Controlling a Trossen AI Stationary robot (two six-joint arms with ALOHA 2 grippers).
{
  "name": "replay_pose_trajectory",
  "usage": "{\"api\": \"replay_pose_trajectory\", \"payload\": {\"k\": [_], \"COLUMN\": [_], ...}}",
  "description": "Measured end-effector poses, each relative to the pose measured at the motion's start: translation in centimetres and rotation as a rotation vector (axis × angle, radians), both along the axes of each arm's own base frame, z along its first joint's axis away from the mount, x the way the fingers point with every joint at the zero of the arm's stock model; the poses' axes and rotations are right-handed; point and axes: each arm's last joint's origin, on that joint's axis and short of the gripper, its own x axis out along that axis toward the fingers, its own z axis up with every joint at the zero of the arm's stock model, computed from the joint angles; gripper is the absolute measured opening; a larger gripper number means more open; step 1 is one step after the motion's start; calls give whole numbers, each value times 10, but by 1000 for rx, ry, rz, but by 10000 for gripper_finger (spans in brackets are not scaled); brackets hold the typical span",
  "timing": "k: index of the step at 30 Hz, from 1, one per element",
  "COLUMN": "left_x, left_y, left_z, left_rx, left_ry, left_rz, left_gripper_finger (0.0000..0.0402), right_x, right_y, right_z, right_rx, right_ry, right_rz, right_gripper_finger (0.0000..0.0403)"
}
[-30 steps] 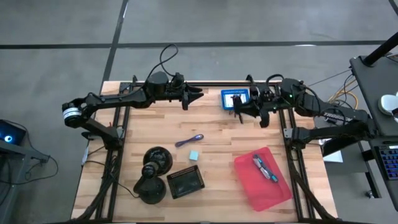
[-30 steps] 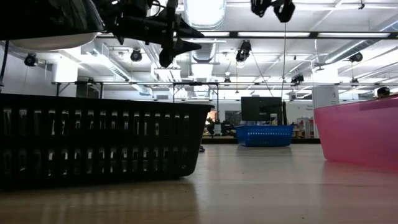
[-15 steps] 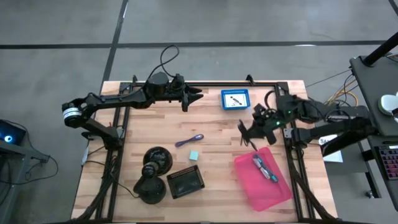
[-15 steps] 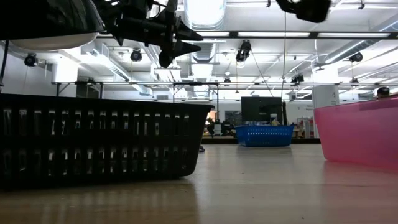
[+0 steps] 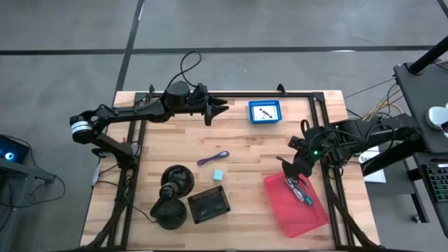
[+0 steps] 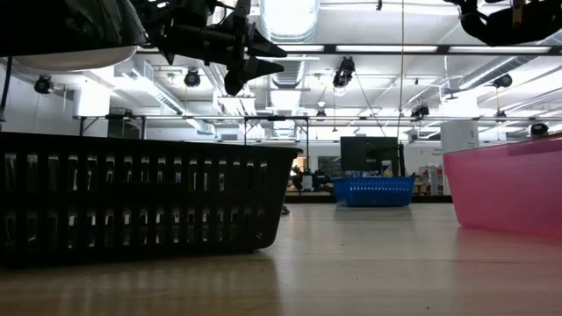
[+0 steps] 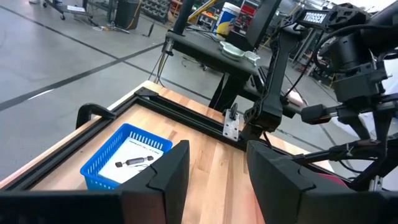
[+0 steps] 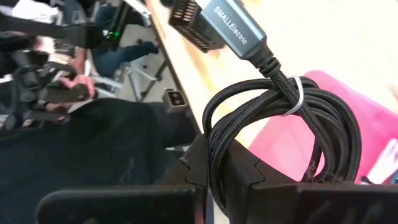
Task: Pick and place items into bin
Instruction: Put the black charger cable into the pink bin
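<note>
- Right claw point(image 5: 288, 168): pinched on the coiled black cable point(image 8: 273, 124), hanging at the pink bin's point(image 5: 311, 213) 11 o'clock corner; bin lies toward 5 o'clock.
- Left claw point(image 5: 222, 108): spread, empty, parked at the counter's point(image 5: 245, 182) 12 o'clock edge; farther arm.

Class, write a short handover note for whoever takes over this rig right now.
Right gripper: shut on the cable, at the pink bin's far edge, not yet released.
Left gripper: open, empty, waiting at the table's far edge.
Done: teal-handled tool in the pink bin.
Left: drop the cable; purple pen and teal cube lie mid-table; one item sits in the blue tray.
</note>
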Motion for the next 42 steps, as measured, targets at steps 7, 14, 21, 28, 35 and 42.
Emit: {"api": "replay_pose_trajectory", "payload": {"k": [7,14,21,28,35,42], "left_x": [0,0,0,0,0,0], "left_y": [0,0,0,0,0,0], "left_z": [0,0,0,0,-1,-1], "left_rx": [0,0,26,26,25,24], "left_ry": [0,1,5,5,5,5], "left_rz": [0,0,-2,-2,-2,-2], "left_gripper_finger": [144,144,144,144,144,144], "right_x": [-1,8,29,45,59,72], "right_y": [10,28,46,59,67,73], "right_z": [-10,-33,-61,-91,-115,-137], "right_rx": [10,-33,-96,-154,-182,-196], "right_ry": [138,344,489,627,682,711], "right_rz": [-39,6,42,62,69,79], "right_gripper_finger": [13,13,13,13,13,13]}}
